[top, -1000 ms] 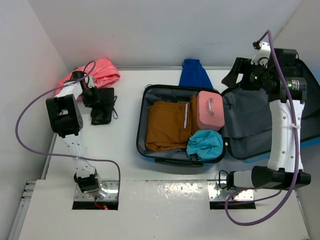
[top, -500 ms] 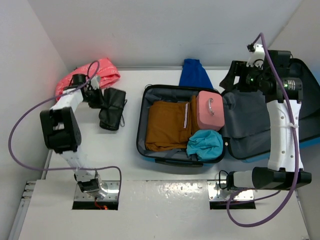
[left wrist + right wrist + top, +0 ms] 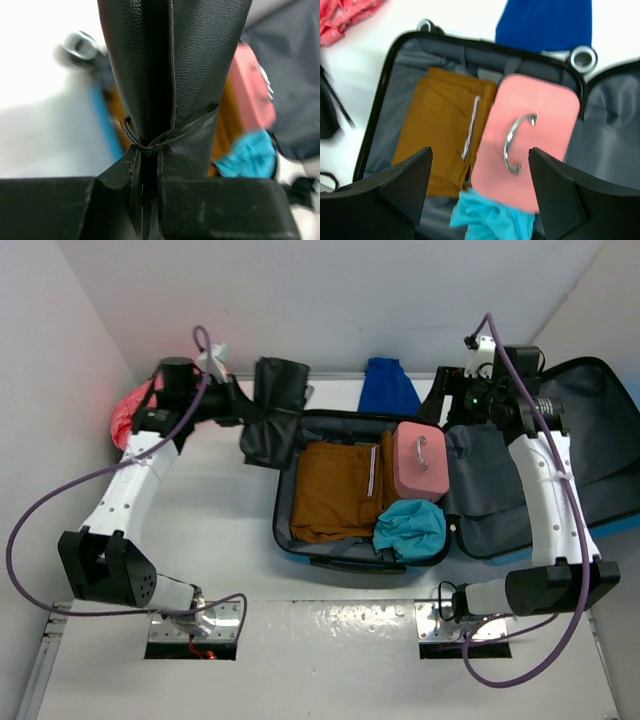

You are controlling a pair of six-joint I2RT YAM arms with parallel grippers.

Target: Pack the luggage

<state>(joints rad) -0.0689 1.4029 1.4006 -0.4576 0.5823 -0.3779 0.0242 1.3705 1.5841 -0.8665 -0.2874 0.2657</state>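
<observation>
I am in the carry step: the left gripper (image 3: 147,200) is clenched on a pinched fold of a black leather pouch (image 3: 275,410). The wrist view shows the pouch squeezed flat between the fingers and fanning out beyond them. From overhead it hangs off the table (image 3: 200,530), over the 11 o'clock corner of the luggage (image 3: 284,520).

The luggage lies open at the middle of the table, with its grey-lined lid (image 3: 500,490) folded out to 3 o'clock. Inside the tray a folded mustard garment (image 3: 335,490) fills the 9 o'clock half. A pink case (image 3: 420,460) sits at 1 o'clock and a teal cloth (image 3: 410,528) at 5 o'clock. A blue cloth (image 3: 388,388) lies outside past the 12 o'clock rim, and a red garment (image 3: 130,410) sits well off at 10 o'clock, so I judge the packing partly done.

The right gripper (image 3: 480,155) is released, jaws wide and holding nothing, and hovers above the pink case near the hinge side.

Next I need to bring the pouch further toward 3 o'clock, until it is fully inside the rim. The likeliest spot is on top of the mustard garment, since the other half is taken. I should lower it before letting go, because the limp leather could drape over the zipper edge if dropped from here. I will keep the right arm clear of that path.
</observation>
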